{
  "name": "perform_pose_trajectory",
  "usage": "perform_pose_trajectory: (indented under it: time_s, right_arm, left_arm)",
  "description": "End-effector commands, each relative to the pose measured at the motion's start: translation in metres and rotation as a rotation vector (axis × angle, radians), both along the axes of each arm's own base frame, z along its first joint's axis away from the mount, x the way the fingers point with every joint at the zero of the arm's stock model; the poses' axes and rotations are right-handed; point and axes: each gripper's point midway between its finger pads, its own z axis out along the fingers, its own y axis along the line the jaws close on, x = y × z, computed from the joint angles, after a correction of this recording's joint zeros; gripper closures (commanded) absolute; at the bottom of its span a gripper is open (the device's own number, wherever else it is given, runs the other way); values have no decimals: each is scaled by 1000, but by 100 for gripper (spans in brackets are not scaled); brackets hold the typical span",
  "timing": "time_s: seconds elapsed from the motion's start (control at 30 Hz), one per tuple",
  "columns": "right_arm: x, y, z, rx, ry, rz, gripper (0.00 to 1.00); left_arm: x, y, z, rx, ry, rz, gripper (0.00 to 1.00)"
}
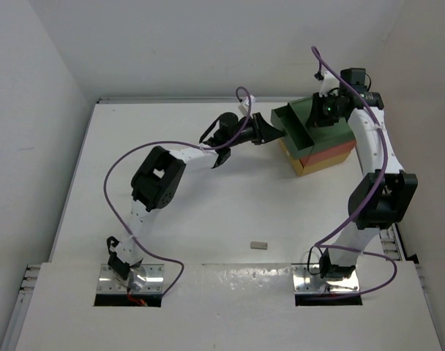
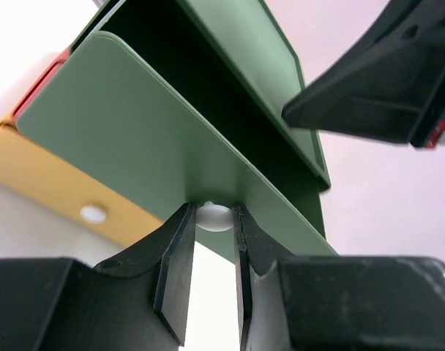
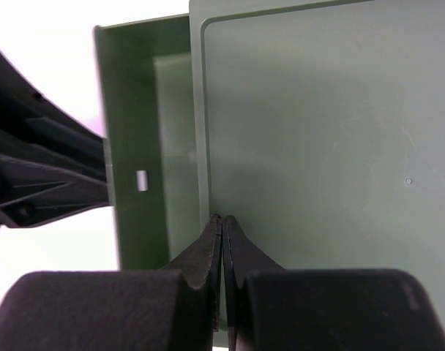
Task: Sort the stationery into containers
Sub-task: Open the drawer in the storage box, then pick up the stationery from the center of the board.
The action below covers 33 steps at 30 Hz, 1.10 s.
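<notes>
The containers stand at the back right as a stack: green over coral-red over yellow. The green drawer is slid partly out toward the left. My left gripper is shut on its small white knob. My right gripper is shut with nothing in it, its tips resting on the green container's top beside the open drawer. A small grey eraser lies on the table near the front. No highlighters or pens are in view.
The yellow drawer's front with its own white knob sits below the green one. White walls close in the table at the back and on both sides. Purple cables loop off both arms.
</notes>
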Motion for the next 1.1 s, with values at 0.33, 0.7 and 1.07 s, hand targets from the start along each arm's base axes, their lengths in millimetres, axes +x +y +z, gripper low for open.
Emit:
perform_pose_trajectory:
  time_s: [0.33, 0.7, 1.07]
  right_arm:
    - [-2, -14, -20, -14, 55, -37, 99]
    - [15, -15, 15, -16, -41, -41, 90]
    - [-33, 43, 109, -34, -423, 258, 53]
  left_arm:
    - [-18, 52, -9, 101, -4, -8, 88]
    - [-22, 64, 18, 128, -29, 5, 15]
    - [-14, 158, 27, 518, -87, 81, 0]
